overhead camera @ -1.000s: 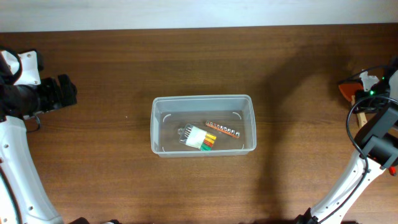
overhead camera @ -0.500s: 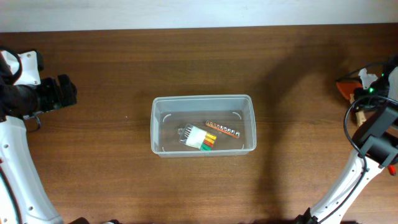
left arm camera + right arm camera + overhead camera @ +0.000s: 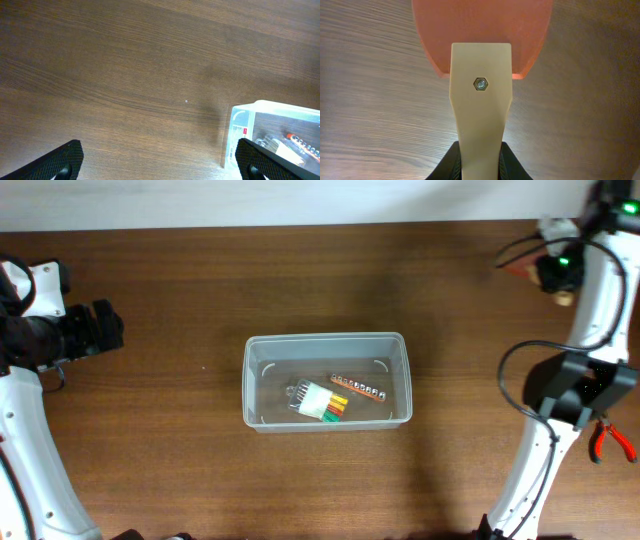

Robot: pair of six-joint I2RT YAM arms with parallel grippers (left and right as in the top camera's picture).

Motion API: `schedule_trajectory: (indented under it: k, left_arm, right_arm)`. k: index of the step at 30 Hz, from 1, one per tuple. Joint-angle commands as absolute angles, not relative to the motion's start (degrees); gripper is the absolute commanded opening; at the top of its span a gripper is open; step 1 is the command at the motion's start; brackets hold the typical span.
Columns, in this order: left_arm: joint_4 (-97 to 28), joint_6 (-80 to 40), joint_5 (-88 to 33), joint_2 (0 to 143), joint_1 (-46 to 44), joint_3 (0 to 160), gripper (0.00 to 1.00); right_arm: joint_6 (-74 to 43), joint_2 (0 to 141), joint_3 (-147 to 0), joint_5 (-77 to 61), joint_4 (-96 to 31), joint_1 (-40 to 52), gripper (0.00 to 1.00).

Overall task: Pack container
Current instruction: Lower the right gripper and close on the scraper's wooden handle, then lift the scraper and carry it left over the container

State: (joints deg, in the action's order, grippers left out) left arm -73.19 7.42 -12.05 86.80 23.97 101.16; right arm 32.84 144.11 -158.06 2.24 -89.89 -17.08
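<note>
Brown wood-grain counter point(image 3: 300, 280) fills the overhead view, with a white robot arm at each side edge. The left arm point(image 3: 25, 410) is held high at the left edge, well apart from everything else; its jaws are seen spread wide and empty in the left wrist view. The right arm point(image 3: 590, 310) is stretched toward the far right corner, and its jaws are clamped on the pale handle of a scraper point(image 3: 480, 100) with a flat orange blade, which appears to be raised off the wood. The container point(image 3: 250, 380), a clear plastic bin, is set near the middle of the counter, well apart from both arms. Red-handled pliers point(image 3: 610, 442) are left lying at the right edge. Inside the bin, a white holder of colour-tipped keys point(image 3: 322, 402) and an orange strip of small metal bits point(image 3: 360, 389) are already packed, just beside each other. The step in hand is judged to be the carrying of the scraper. Next, it would need to be brought across above the bin, lowered and released; the pliers are not yet packed.
</note>
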Motion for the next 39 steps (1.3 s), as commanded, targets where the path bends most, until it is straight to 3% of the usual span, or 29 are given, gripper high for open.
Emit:
schedule_trajectory:
  k: [1, 14, 23, 39]
  left_arm:
    - [-73.1, 6.9, -12.7, 86.9, 24.2, 102.3, 0.99]
    - [-73.1, 6.9, -12.7, 86.9, 24.2, 102.3, 0.99]
    - [-73.1, 6.9, -12.7, 86.9, 24.2, 102.3, 0.99]
    - [-73.1, 6.9, -12.7, 86.9, 24.2, 102.3, 0.99]
  right_arm:
    - [34.1, 138.4, -159.8, 1.7, -90.7, -12.9, 0.04]
    - [43.7, 124.7, -159.7, -7.4, -97.3, 8.2, 0.04]
    - [42.6, 122.4, -159.1, -7.4, -97.3, 21.4, 0.04]
    - [42.4, 122.4, -151.3, -12.4, -97.3, 30.7, 0.05]
